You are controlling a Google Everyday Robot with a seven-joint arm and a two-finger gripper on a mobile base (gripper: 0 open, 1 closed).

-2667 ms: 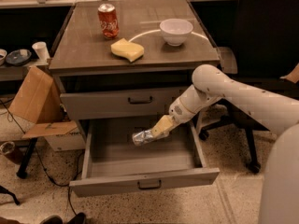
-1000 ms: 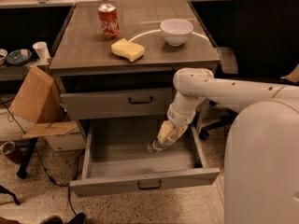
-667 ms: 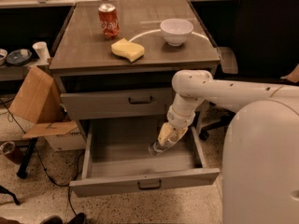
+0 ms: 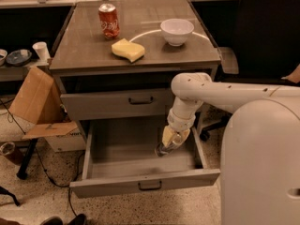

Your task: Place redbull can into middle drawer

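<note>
While the middle drawer (image 4: pixel 122 156) is standing pulled out, we are reading it from its left wall across. The left and centre of its floor are lying bare, offering free room. Toward its right side the redbull can (image 4: pixel 162 149) is inside it, low end at the floor, touching or just above, we cannot tell. Its long axis is tilting up and rightward into the gripper (image 4: pixel 172 137), which is releasing the can's upper part. The drawer's right wall is sitting near, so we are judging that leftward is the safer way to lay it down.

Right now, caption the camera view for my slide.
Robot hand releases the redbull can low inside the open middle drawer.
</note>
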